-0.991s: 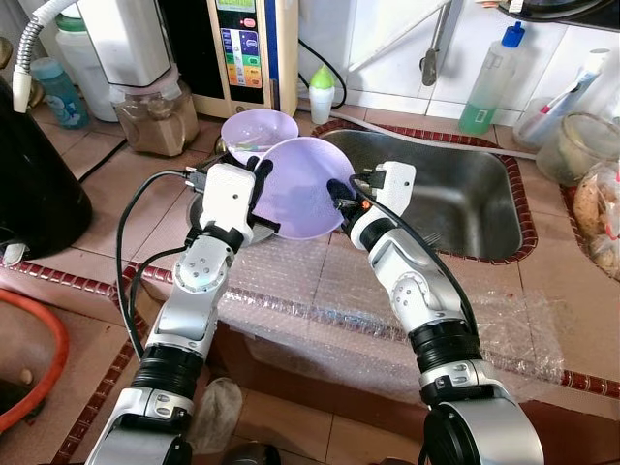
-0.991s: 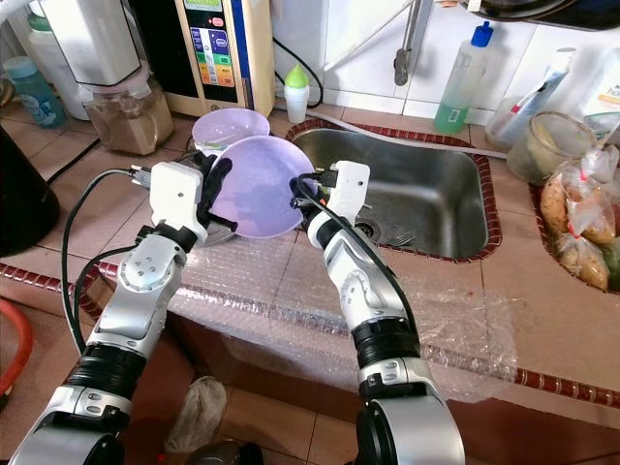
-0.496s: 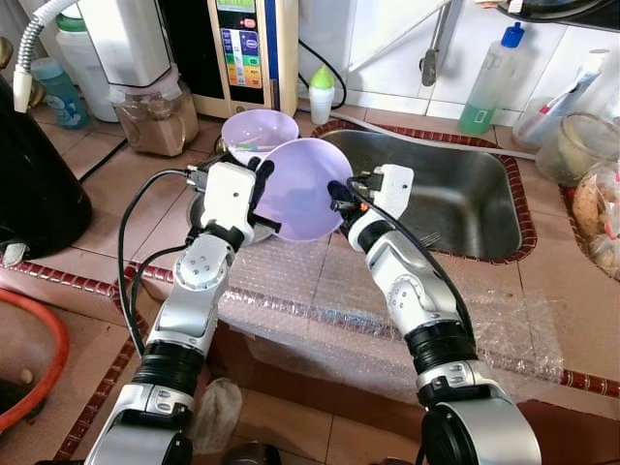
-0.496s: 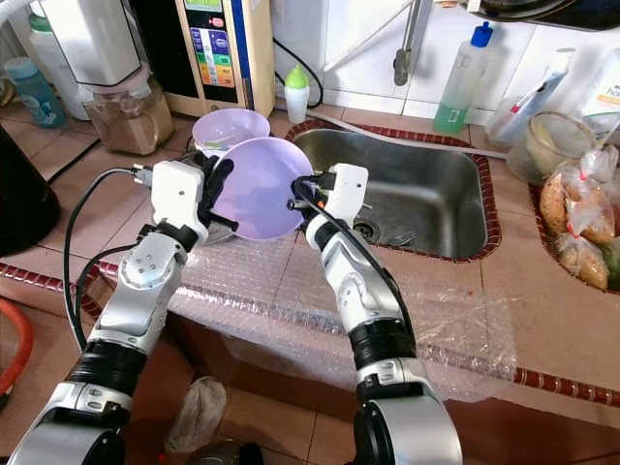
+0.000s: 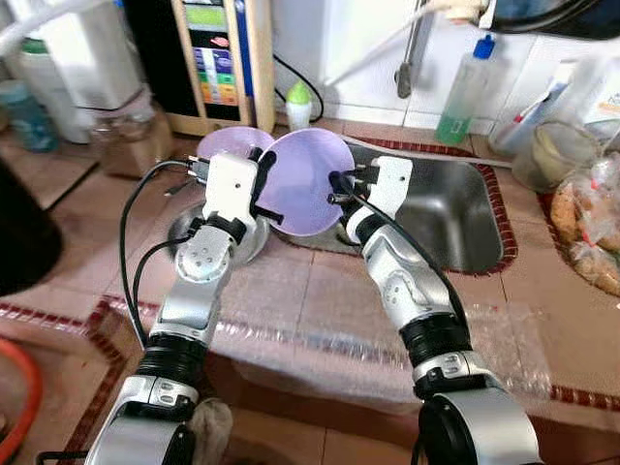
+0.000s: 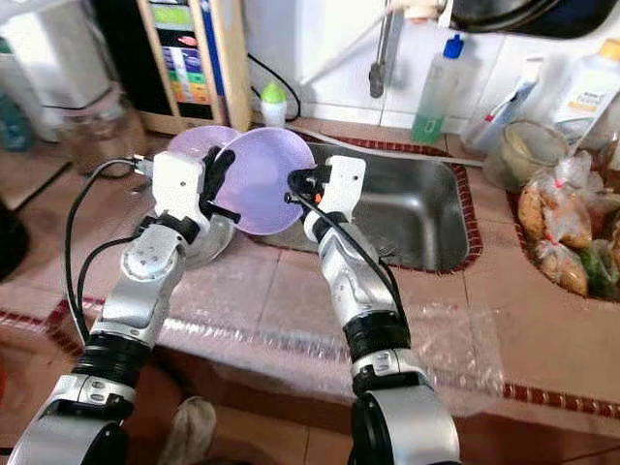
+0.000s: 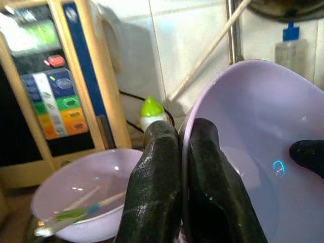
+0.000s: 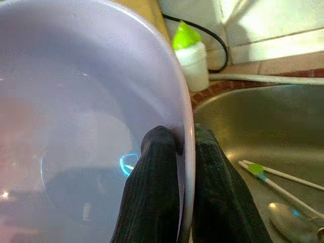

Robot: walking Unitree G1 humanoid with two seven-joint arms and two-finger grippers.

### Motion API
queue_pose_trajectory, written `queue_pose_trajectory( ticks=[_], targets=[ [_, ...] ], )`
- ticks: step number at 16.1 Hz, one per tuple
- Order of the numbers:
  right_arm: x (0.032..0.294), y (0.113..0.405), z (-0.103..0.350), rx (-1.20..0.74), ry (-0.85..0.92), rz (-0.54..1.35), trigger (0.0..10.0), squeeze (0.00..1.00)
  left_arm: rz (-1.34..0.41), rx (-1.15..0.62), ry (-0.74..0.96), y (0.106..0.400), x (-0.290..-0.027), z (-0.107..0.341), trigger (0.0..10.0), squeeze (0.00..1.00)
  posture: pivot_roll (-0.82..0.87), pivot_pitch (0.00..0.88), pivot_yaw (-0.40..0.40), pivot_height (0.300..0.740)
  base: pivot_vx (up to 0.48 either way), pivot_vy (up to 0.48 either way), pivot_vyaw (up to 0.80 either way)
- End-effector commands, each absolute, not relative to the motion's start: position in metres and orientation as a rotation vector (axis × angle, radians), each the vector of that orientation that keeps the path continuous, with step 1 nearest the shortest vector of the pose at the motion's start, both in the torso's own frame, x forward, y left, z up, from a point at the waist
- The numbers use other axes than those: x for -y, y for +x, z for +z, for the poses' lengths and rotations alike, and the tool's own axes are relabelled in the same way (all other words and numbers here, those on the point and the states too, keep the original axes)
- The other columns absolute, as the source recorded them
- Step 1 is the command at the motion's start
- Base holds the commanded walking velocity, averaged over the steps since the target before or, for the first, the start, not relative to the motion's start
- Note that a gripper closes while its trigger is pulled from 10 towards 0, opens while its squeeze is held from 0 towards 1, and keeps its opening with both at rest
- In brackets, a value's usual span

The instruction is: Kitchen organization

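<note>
tiled counter (image 5: 291,291), both grippers pinching lilac bowl (image 5: 305,184) rim

Tilted lilac plastic bowl (image 5: 308,181) held above counter at left edge of steel sink (image 5: 455,218). Second lilac bowl (image 7: 83,185) behind-left, apparently holding utensil. Small green-capped white bottle (image 5: 298,104) behind, against tiled wall.

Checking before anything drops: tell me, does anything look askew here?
The lilac bowl is tipped on edge above the sink rim, pinched at opposite rims by the left gripper and right gripper. Nothing looks spilled.
</note>
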State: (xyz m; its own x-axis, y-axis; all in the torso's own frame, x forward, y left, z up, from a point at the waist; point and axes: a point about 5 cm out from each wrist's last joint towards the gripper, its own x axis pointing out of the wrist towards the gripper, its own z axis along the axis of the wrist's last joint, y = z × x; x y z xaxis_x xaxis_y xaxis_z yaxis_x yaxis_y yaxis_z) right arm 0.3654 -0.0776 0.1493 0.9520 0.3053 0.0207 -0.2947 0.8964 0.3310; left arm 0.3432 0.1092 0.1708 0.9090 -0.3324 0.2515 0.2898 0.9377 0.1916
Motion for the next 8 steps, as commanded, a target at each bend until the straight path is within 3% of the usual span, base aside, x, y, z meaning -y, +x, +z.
queue_pose_trajectory(
  ticks=[1,8],
  targets=[
    [0.147,0.375,0.15,-0.008,0.303,-0.079,0.0,0.0,-0.326,0.323,0.139,0.337,-0.114,0.173,10.0,0.0,-0.02,0.0,0.028,0.74,0.0,0.0,0.0],
    [0.175,0.375,0.142,-0.012,0.197,-0.226,0.0,0.0,-0.352,0.277,0.112,0.331,-0.112,0.164,10.0,0.0,-0.01,0.0,0.03,0.74,0.0,0.0,0.0]
  ],
)
